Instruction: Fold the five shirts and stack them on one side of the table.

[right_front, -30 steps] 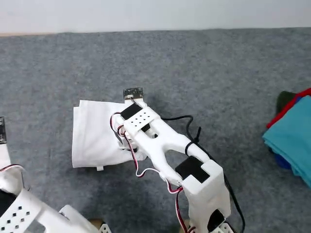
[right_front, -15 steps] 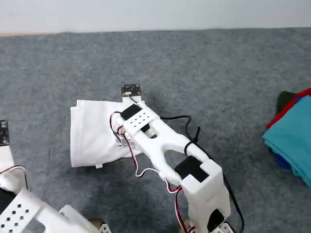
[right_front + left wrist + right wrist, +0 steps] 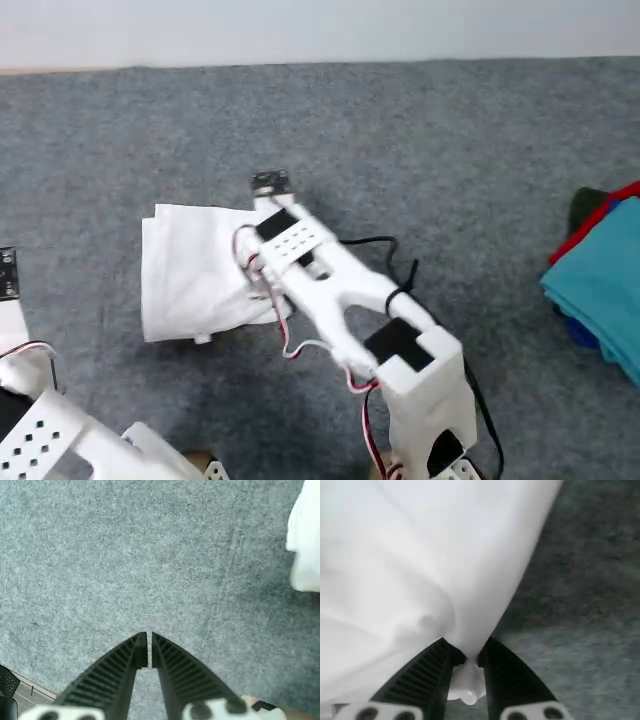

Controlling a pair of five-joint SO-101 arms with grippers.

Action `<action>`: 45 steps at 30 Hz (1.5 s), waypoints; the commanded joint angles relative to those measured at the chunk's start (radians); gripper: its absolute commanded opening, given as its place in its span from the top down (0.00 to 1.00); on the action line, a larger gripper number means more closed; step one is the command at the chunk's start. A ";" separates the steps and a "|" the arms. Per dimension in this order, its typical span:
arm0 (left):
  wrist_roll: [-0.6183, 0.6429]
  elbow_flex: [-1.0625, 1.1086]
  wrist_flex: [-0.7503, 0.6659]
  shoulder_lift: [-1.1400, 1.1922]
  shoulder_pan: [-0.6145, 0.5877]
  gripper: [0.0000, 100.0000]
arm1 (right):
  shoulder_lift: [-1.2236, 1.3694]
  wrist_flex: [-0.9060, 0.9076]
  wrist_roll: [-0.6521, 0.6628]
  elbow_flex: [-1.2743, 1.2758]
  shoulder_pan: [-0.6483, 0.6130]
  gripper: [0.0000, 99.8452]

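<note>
The right gripper (image 3: 466,655) pinches the folded white cloth shirt (image 3: 190,270), bunched between its fingers. The left gripper (image 3: 149,642) is squeezed shut on nothing. Well apart from both lies a pile of folded coloured shirts (image 3: 600,285). The white one is not stacked yet.

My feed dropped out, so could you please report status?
Right gripper shut on white shirt. Left gripper shut, empty. Shirt pile well clear.

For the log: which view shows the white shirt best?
The high view: the shirt lies there nearly whole, one edge under the right arm. The right wrist view has its cloth close up, pinched in the right gripper. The left wrist view catches an edge.
</note>
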 commanded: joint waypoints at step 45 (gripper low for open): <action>-0.008 -0.013 -0.014 -0.014 0.000 0.97 | -0.147 0.070 0.575 -0.319 0.533 0.78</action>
